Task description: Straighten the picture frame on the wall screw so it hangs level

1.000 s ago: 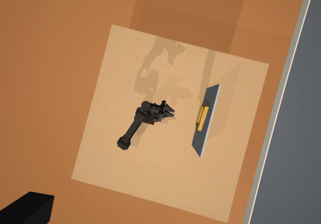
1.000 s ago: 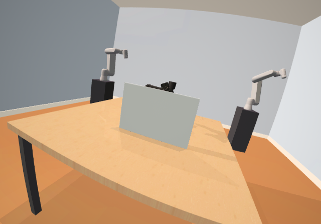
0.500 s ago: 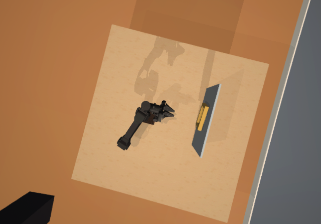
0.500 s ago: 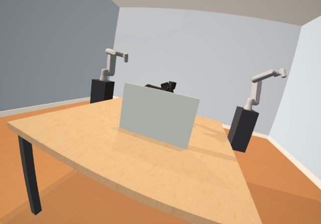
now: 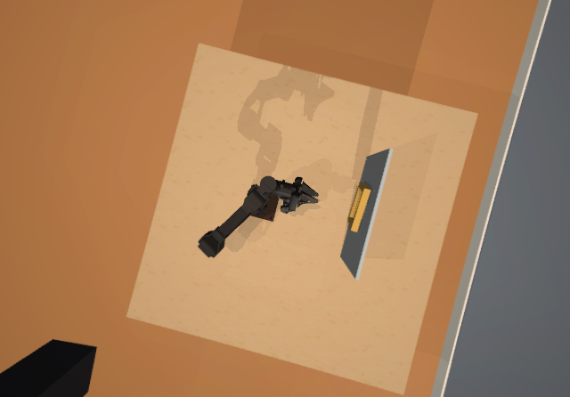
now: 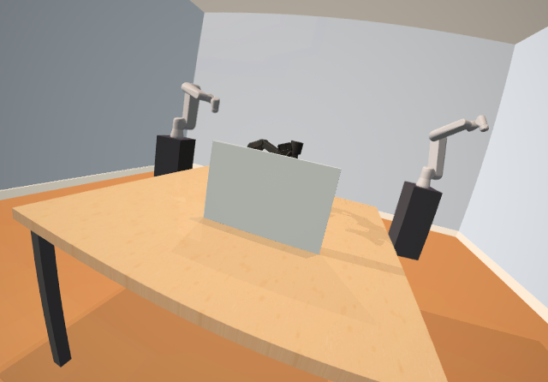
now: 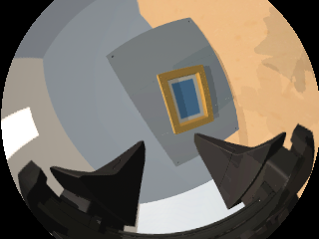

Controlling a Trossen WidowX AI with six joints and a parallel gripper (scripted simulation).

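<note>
Clearly, open room separates the end effector (image 5: 317,198) (image 7: 169,141) from the frame (image 5: 361,209) (image 7: 169,125).

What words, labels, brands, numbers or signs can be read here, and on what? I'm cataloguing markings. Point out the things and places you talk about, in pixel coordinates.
None can be read: none shows on the frame (image 5: 361,210) (image 7: 168,107), panel (image 5: 377,208) (image 6: 271,196) (image 7: 145,87), table (image 5: 257,310) (image 6: 247,280) (image 7: 234,30) or end effector (image 5: 317,198) (image 7: 169,141).

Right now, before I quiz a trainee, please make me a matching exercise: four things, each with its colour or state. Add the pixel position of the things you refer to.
1. tool (image 5: 318,197) (image 7: 169,141)
2. picture frame (image 5: 361,209) (image 7: 167,106)
3. table (image 5: 276,319) (image 6: 247,276)
4. picture inside the frame (image 7: 185,98)

A. light wood
B. open, fingers apart
C. blue
D. golden yellow

Pairs: 1-B, 2-D, 3-A, 4-C
</note>
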